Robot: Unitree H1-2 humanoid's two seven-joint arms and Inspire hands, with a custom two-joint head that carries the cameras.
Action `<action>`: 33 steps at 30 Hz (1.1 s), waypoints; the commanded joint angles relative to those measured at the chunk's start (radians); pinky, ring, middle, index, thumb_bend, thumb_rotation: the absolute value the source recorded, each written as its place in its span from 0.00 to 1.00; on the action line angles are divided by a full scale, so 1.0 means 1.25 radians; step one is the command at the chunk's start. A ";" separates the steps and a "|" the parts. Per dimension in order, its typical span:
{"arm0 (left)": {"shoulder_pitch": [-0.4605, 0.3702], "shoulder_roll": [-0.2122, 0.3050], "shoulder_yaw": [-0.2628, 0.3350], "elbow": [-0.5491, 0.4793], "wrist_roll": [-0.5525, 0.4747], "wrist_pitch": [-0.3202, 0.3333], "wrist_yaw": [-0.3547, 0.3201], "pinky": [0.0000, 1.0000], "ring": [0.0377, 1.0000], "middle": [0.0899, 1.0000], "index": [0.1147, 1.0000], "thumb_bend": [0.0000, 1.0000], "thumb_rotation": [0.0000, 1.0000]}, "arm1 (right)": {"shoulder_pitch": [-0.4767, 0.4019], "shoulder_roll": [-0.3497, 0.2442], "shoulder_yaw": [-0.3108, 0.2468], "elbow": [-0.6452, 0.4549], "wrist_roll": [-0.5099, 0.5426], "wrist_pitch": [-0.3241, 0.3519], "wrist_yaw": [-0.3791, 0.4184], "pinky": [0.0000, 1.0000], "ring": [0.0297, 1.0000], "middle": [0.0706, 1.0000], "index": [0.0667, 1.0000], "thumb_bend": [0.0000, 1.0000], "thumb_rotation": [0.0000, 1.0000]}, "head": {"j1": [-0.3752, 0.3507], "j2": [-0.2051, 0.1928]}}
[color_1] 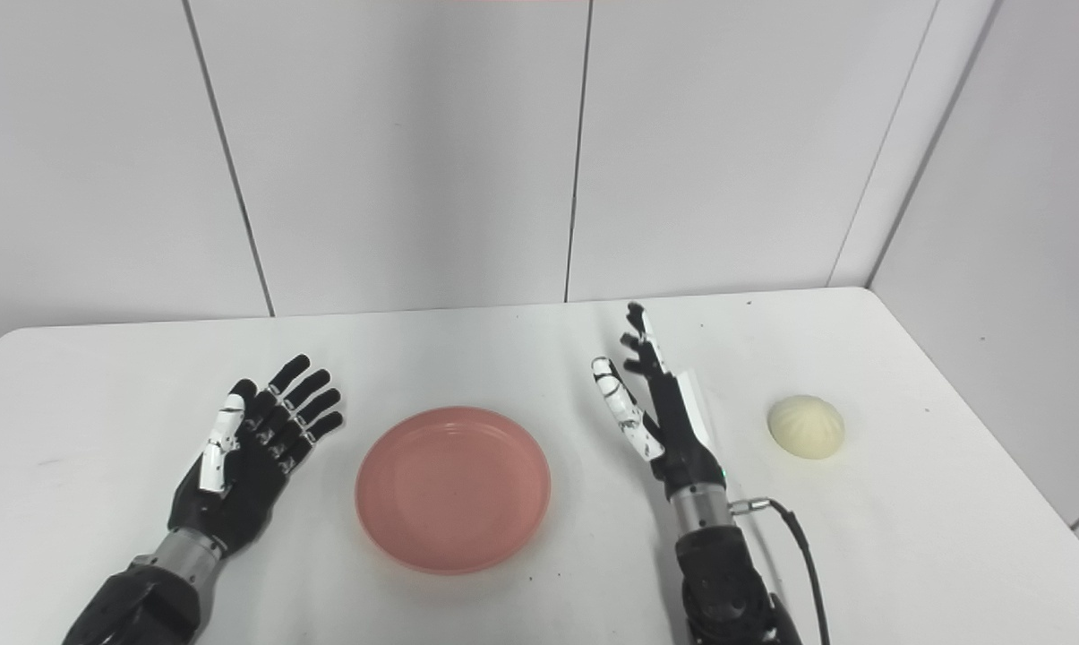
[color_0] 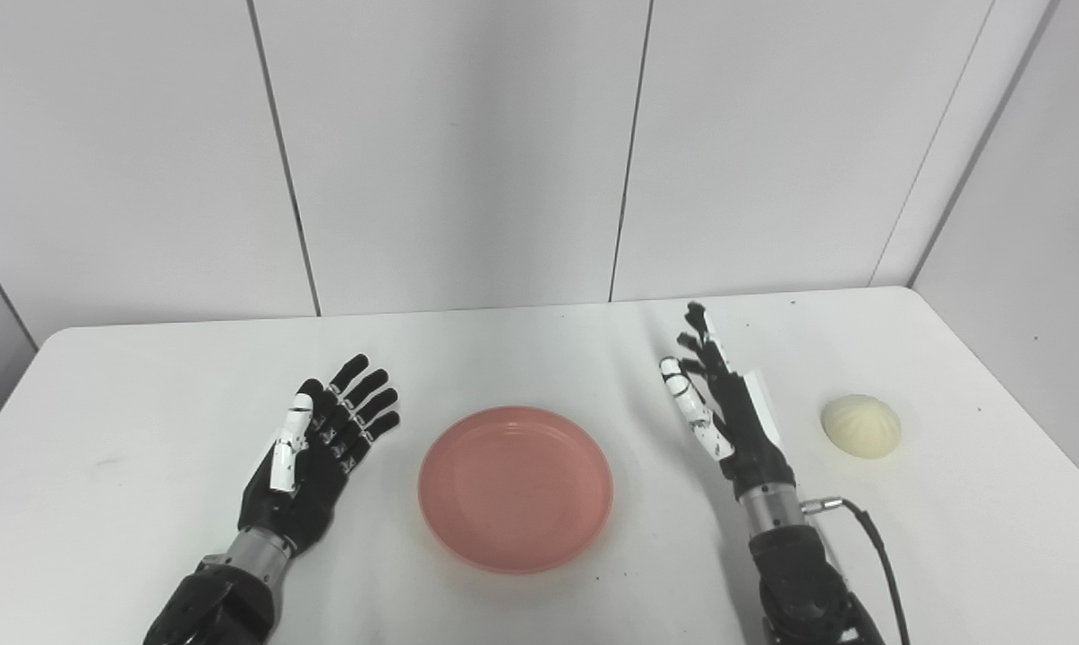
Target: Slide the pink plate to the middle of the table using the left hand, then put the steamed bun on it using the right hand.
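Note:
The pink plate (color_0: 516, 485) lies empty on the white table (color_0: 539, 349), about midway across and near the front. My left hand (color_0: 320, 448) rests open, palm up, a short gap to the left of the plate and not touching it. On the plate's right my right hand (color_0: 723, 403) is raised with its fingers spread, open and holding nothing. The pale steamed bun (color_0: 860, 426) sits on the table to the right of that hand, apart from it.
A black cable (color_0: 879, 546) runs from the right wrist toward the front edge. White wall panels (color_0: 467, 152) stand right behind the table's back edge, and a side wall (color_0: 1040, 224) closes in along the right edge past the bun.

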 commanded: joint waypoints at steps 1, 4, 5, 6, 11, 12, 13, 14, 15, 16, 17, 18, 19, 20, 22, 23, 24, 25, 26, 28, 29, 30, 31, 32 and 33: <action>0.081 0.027 0.007 0.116 0.033 0.019 0.006 0.86 0.87 0.87 0.86 0.50 1.00 | -0.029 -0.024 -0.013 -0.066 -0.045 0.048 -0.014 0.80 0.87 0.93 0.95 0.53 0.86 | -0.011 -0.002; 0.074 0.031 0.010 0.141 0.031 0.005 0.000 0.85 0.86 0.87 0.85 0.51 0.99 | -0.028 -0.040 -0.015 -0.103 -0.092 0.100 -0.011 0.79 0.87 0.93 0.94 0.58 0.84 | -0.023 -0.003; 0.071 0.033 0.011 0.151 0.029 0.000 -0.003 0.85 0.86 0.87 0.85 0.51 0.98 | -0.029 -0.046 -0.016 -0.110 -0.108 0.111 -0.013 0.76 0.84 0.92 0.93 0.61 0.83 | -0.034 -0.004; 0.068 0.035 0.014 0.162 0.027 -0.004 -0.007 0.85 0.86 0.86 0.85 0.51 0.97 | -0.030 -0.053 -0.019 -0.117 -0.120 0.117 -0.015 0.74 0.83 0.91 0.93 0.64 0.82 | -0.043 -0.006; 0.052 0.048 0.022 0.214 0.024 -0.034 -0.033 0.83 0.85 0.86 0.84 0.53 0.94 | -0.035 -0.103 -0.035 -0.134 -0.147 0.153 0.008 0.71 0.83 0.92 0.92 0.78 0.65 | -0.076 -0.011; 0.049 0.050 0.023 0.225 0.023 -0.040 -0.038 0.83 0.85 0.86 0.84 0.53 0.94 | -0.035 -0.116 -0.036 -0.131 -0.155 0.153 0.010 0.71 0.83 0.92 0.92 0.79 0.64 | -0.082 -0.009; 0.045 0.053 0.025 0.235 0.022 -0.044 -0.043 0.83 0.84 0.85 0.84 0.53 0.93 | -0.035 -0.130 -0.037 -0.127 -0.168 0.150 0.007 0.71 0.83 0.92 0.91 0.80 0.63 | -0.082 -0.009; 0.042 0.055 0.026 0.245 0.021 -0.048 -0.049 0.82 0.84 0.85 0.84 0.53 0.93 | -0.035 -0.145 -0.037 -0.117 -0.180 0.143 0.001 0.71 0.84 0.92 0.91 0.81 0.63 | -0.090 -0.009; 0.039 0.057 0.027 0.253 0.021 -0.051 -0.054 0.82 0.84 0.85 0.84 0.53 0.93 | -0.035 -0.155 -0.038 -0.110 -0.187 0.139 -0.004 0.71 0.84 0.92 0.91 0.82 0.62 | -0.090 -0.009; 0.036 0.059 0.028 0.260 0.021 -0.054 -0.057 0.82 0.84 0.85 0.84 0.53 0.93 | -0.031 -0.174 -0.042 -0.108 -0.196 0.144 -0.002 0.70 0.84 0.92 0.91 0.83 0.62 | -0.100 -0.010; 0.034 0.060 0.029 0.265 0.022 -0.056 -0.058 0.82 0.84 0.85 0.83 0.53 0.93 | -0.028 -0.187 -0.046 -0.108 -0.201 0.148 0.001 0.73 0.86 0.92 0.91 0.83 0.59 | -0.100 -0.010; 0.029 0.062 0.030 0.279 0.023 -0.063 -0.061 0.81 0.83 0.85 0.83 0.53 0.93 | -0.023 -0.207 -0.052 -0.101 -0.206 0.150 0.001 0.75 0.87 0.92 0.90 0.83 0.58 | -0.109 -0.011; 0.025 0.064 0.031 0.289 0.023 -0.070 -0.064 0.81 0.83 0.84 0.83 0.54 0.92 | -0.021 -0.221 -0.056 -0.095 -0.210 0.150 0.001 0.77 0.88 0.91 0.90 0.83 0.58 | -0.109 -0.011; 0.022 0.066 0.033 0.301 0.022 -0.075 -0.069 0.80 0.83 0.84 0.83 0.54 0.92 | -0.016 -0.238 -0.062 -0.084 -0.215 0.148 -0.004 0.77 0.88 0.91 0.89 0.84 0.58 | -0.115 -0.012; 0.016 0.069 0.037 0.318 0.020 -0.082 -0.077 0.80 0.82 0.84 0.82 0.54 0.91 | -0.005 -0.266 -0.071 -0.073 -0.229 0.153 -0.007 0.74 0.87 0.91 0.89 0.85 0.59 | -0.124 -0.011; 0.014 0.071 0.039 0.325 0.018 -0.083 -0.081 0.80 0.82 0.84 0.82 0.54 0.91 | 0.000 -0.277 -0.075 -0.073 -0.236 0.162 -0.004 0.73 0.86 0.91 0.89 0.85 0.59 | -0.124 -0.011; 0.012 0.072 0.041 0.331 0.018 -0.085 -0.084 0.80 0.82 0.84 0.82 0.54 0.91 | 0.003 -0.282 -0.076 -0.075 -0.240 0.168 -0.002 0.71 0.85 0.91 0.89 0.86 0.58 | -0.124 -0.011; 0.010 0.073 0.043 0.338 0.018 -0.086 -0.088 0.80 0.82 0.84 0.82 0.54 0.91 | 0.006 -0.289 -0.079 -0.075 -0.245 0.178 0.001 0.71 0.85 0.91 0.89 0.86 0.58 | -0.132 -0.009; 0.008 0.074 0.045 0.343 0.017 -0.088 -0.091 0.80 0.82 0.83 0.82 0.53 0.91 | 0.008 -0.294 -0.081 -0.075 -0.248 0.185 0.003 0.69 0.84 0.90 0.88 0.85 0.55 | -0.132 -0.009; 0.004 0.076 0.049 0.354 0.015 -0.089 -0.098 0.79 0.81 0.83 0.82 0.53 0.91 | 0.013 -0.305 -0.086 -0.070 -0.254 0.200 0.008 0.66 0.82 0.89 0.86 0.86 0.53 | -0.136 -0.008; 0.001 0.078 0.052 0.362 0.014 -0.090 -0.101 0.79 0.81 0.83 0.82 0.53 0.91 | 0.015 -0.307 -0.088 -0.067 -0.256 0.210 0.012 0.66 0.81 0.89 0.85 0.87 0.52 | -0.143 -0.006; -0.001 0.079 0.054 0.366 0.012 -0.091 -0.103 0.79 0.81 0.83 0.81 0.52 0.91 | 0.016 -0.310 -0.089 -0.065 -0.256 0.217 0.015 0.65 0.81 0.89 0.84 0.87 0.50 | -0.143 -0.006; -0.002 0.079 0.056 0.370 0.012 -0.092 -0.104 0.79 0.81 0.82 0.81 0.52 0.91 | 0.017 -0.311 -0.089 -0.065 -0.257 0.222 0.018 0.65 0.80 0.89 0.84 0.87 0.49 | -0.146 -0.005; -0.003 0.081 0.057 0.371 0.013 -0.093 -0.105 0.79 0.81 0.82 0.81 0.52 0.91 | 0.018 -0.314 -0.089 -0.064 -0.257 0.230 0.023 0.65 0.80 0.88 0.84 0.87 0.49 | -0.146 -0.005; -0.003 0.081 0.057 0.372 0.015 -0.094 -0.105 0.79 0.81 0.82 0.81 0.53 0.91 | 0.019 -0.317 -0.089 -0.064 -0.256 0.235 0.026 0.66 0.81 0.88 0.83 0.87 0.48 | -0.149 -0.003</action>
